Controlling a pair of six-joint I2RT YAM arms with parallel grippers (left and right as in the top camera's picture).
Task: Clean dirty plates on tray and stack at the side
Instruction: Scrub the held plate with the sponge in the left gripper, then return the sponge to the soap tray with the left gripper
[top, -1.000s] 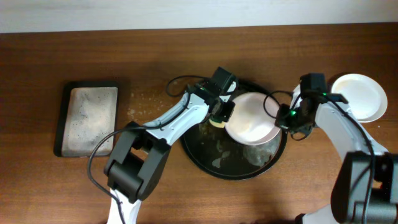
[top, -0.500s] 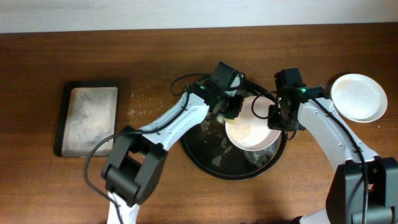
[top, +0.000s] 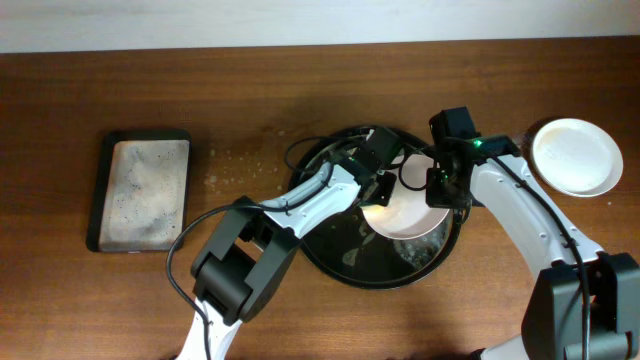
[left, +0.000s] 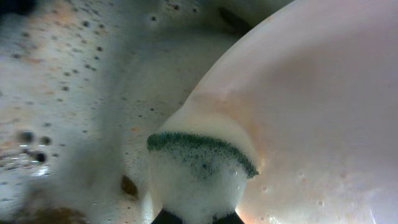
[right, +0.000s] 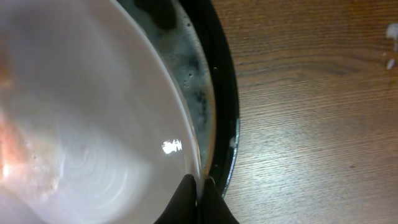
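On a brown wood-grain counter (top: 250, 80), below a pale strip of wall (top: 300, 20) along the far edge: the round black tray (top: 330, 262), wet and flecked with suds. Inside it, toward the right-hand rim, a dirty plate (top: 412, 210), white and glossy, with an orange tint at one side of its face in the right wrist view. Tilted, not flat: raised at the rim in the right gripper.

Right gripper (top: 440, 195) pinched tight on that plate's rim, just inside the tray wall. Left gripper (top: 376, 188) closed around a foam-soaked sponge (left: 198, 169), green scouring side pressed to the plate's edge. Soapy film and dark specks across the tray floor in the left wrist view.

At the counter's right end, apart from the tray, a second white plate (top: 577, 156), lying flat on the wood. At the left end, a grey rectangular sponge tray (top: 140, 190), speckled with residue. Between the two trays, scattered white specks (top: 232, 158) on the bare wood.
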